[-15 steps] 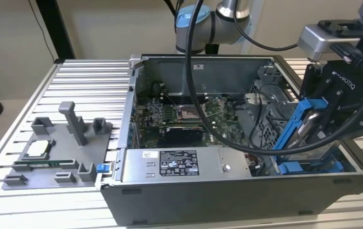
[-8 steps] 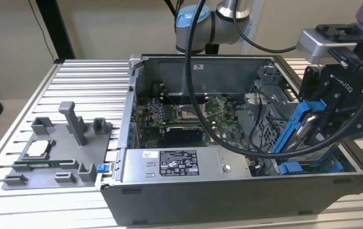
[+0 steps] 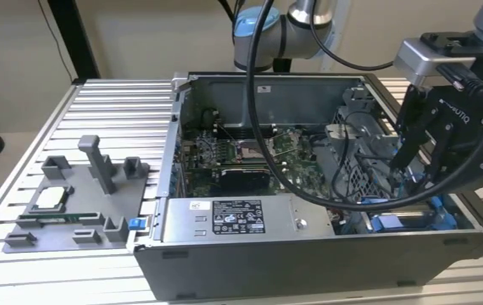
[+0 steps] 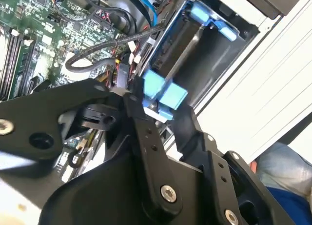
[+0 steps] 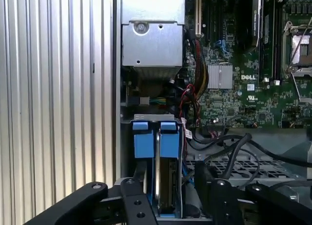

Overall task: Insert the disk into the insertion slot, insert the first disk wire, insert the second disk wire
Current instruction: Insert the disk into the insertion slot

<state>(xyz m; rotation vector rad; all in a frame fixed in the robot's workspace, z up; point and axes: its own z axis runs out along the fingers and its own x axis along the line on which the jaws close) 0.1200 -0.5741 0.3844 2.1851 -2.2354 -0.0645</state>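
PC case (image 3: 309,267) sits on slatted table (image 3: 97,108), parts tray (image 3: 81,210) beside it at exterior view's left. In case: PSU box (image 3: 233,219) along front wall, mobo (image 3: 250,152) behind it, insertion slot (image 3: 411,222) in front corner at exterior view's right w/ disk (image 5: 168,188) on edge in it, gripper (image 4: 158,110) right over it.

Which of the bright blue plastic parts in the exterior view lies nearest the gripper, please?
The blue plastic of the insertion slot, inside the case at the exterior view's right, beneath the gripper; the small blue clip sits outside the case.
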